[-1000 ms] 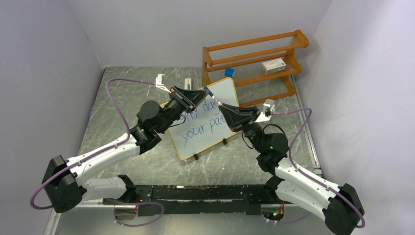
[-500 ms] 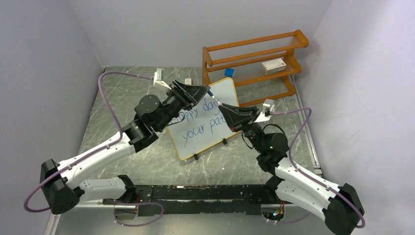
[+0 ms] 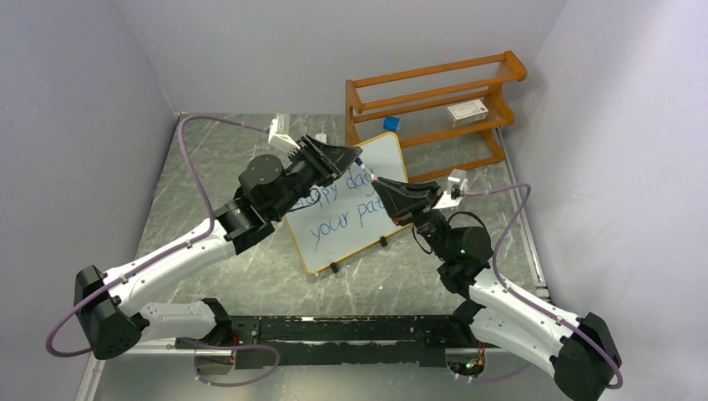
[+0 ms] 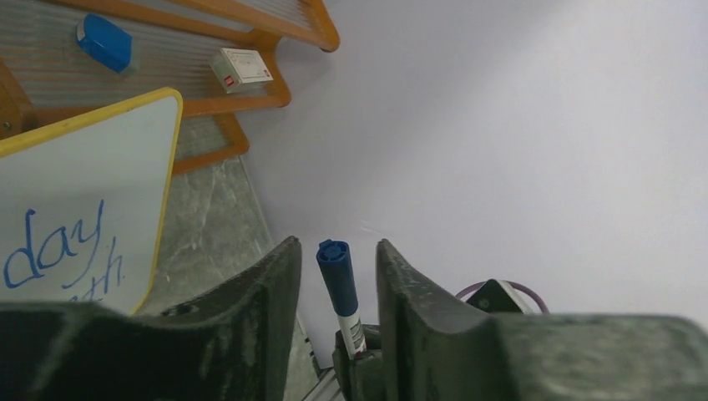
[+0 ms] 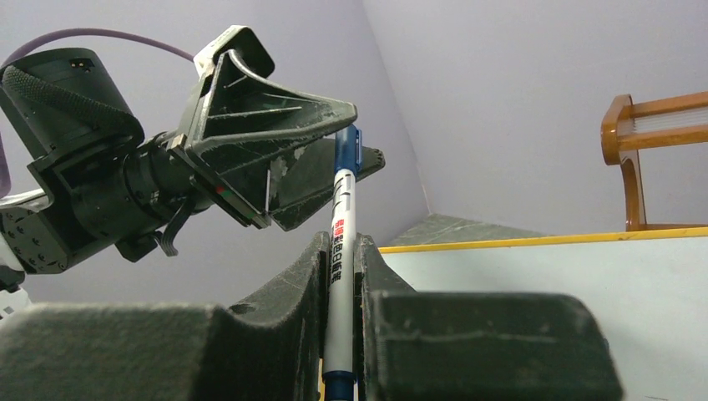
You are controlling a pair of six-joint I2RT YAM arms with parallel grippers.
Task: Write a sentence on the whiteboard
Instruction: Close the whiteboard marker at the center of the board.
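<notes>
My right tool [image 5: 341,244] is clenched on a marker [image 5: 342,209], both fingers pressed tight against its white barrel, which carries red and black print. The marker stands up out of that grip, and its blue cap [image 4: 336,266] reaches in between the fingers [image 4: 265,288] of my left tool [image 4: 336,247]. The left tool is released. In its own wrist view the fingers stand apart on either side of the cap, with a sliver of background showing on each side. From the right wrist view the cap sits right at the left tool's tips, and I cannot tell there whether it brushes one of them.

Seen from above, my two tools meet tip to tip over the far right part of the whiteboard [image 3: 334,249]. It sits on the grey table [image 3: 267,284], turned at an angle, with small black feet along its near right edge and its far corner close to the orange rack [image 3: 434,92].

The sentence [image 3: 330,225] is in blue marker, in two lines. From above I read "your pa" on the lower line, while my arms cover parts of both lines. In the left wrist view "day" is plain, with the tops of "th" under it.

On the rack's shelves lie a small blue block [image 4: 104,42] and a small white box [image 4: 242,67], well apart from each other.
</notes>
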